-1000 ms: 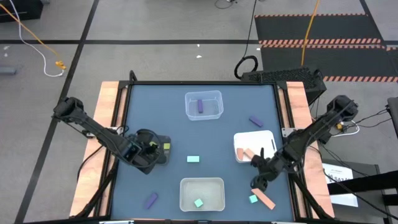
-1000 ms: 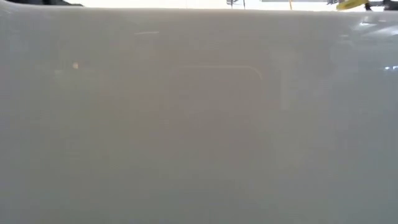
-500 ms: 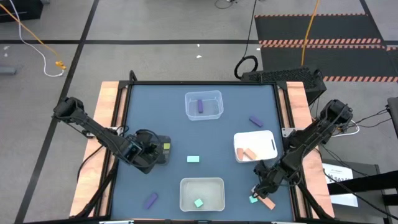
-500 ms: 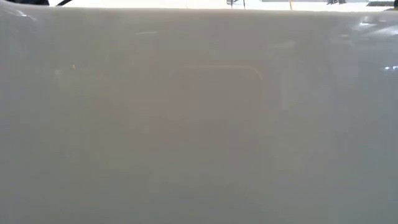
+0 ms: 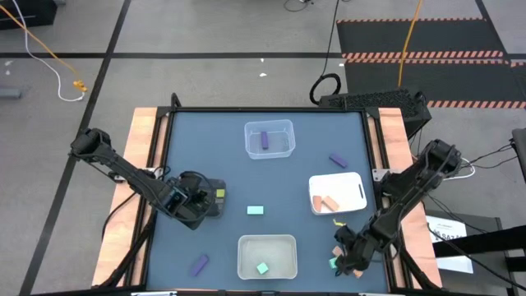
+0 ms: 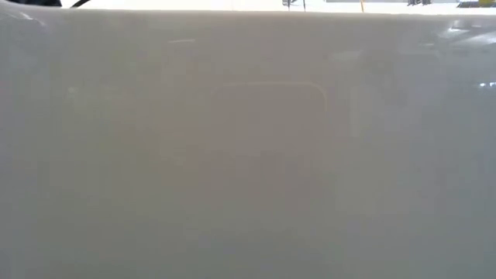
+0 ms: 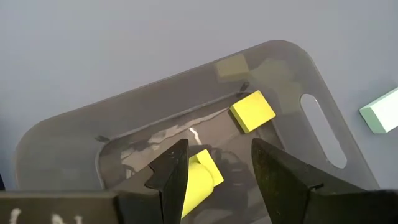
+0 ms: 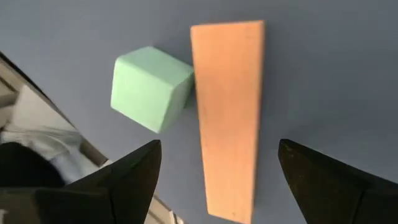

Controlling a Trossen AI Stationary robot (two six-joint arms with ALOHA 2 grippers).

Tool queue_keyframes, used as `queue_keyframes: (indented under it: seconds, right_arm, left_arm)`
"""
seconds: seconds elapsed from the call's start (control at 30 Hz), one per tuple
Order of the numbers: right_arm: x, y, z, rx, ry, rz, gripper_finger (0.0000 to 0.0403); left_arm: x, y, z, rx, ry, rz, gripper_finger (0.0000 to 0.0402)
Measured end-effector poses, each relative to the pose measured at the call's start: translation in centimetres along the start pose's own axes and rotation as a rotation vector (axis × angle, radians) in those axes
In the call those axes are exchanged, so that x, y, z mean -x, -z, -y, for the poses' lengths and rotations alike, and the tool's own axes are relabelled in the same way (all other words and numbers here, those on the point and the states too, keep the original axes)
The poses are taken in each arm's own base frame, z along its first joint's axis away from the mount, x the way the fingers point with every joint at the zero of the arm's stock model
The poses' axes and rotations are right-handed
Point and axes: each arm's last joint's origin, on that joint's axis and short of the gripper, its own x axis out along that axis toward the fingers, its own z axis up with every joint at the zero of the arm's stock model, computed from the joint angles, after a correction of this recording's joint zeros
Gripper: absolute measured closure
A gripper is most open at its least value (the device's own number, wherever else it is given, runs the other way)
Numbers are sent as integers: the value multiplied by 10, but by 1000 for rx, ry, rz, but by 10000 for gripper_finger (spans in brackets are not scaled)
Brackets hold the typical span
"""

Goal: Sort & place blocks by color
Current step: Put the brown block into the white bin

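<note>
Blocks: orange bar [image 8: 227,118] whole in view between spread right pincer [image 8: 217,180]; left pincer [image 7: 217,180] parted.

- The high view looks straight down on the whole dark blue bench [image 5: 205,140] and both arms.
- The low view shows only a pale blank haze.
- The left wrist view sits close above the smoky translucent tray [image 7: 74,143].
- The right wrist view hangs close over the long orange wooden bar [image 8: 227,118], which the high view shares.

The low view is a pale blur throughout. In the high view, the right gripper [image 5: 348,261] covers most of the orange bar [image 5: 357,270].
</note>
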Motion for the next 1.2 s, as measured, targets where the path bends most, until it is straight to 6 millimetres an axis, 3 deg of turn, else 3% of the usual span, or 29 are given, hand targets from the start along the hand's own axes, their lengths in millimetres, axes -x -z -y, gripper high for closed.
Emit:
queue_keyframes:
  seconds: [0.27, 0.5, 0.67, 0.83, 0.9, 1.1, 1.2]
  right_arm:
    - [-7, 3, -18, 159, 157, 49, 93]
    - [-21, 3, -26, 249, 244, 39, 127]
    - [-27, 3, -28, 265, 329, 15, 172]
    - [-26, 3, -26, 255, 354, 0, 258]
    - [-24, 4, -27, 253, 343, -22, 292]
    - [1, 11, -29, 269, 261, -56, 292]
    - [23, 11, -32, 323, 182, 55, 292]
  left_arm:
    - [0, 0, 0, -5, 0, 0, 224]
    - [0, 0, 0, -40, 0, 0, 224]
    - [0, 0, 0, -71, 1, 0, 224]
    - [0, 0, 0, -81, 1, 0, 224]
    - [0, 1, 0, -82, 6, 0, 224]
    - [1, 1, 2, -68, 26, -1, 224]
    - [1, 1, 3, -68, 27, -1, 224]
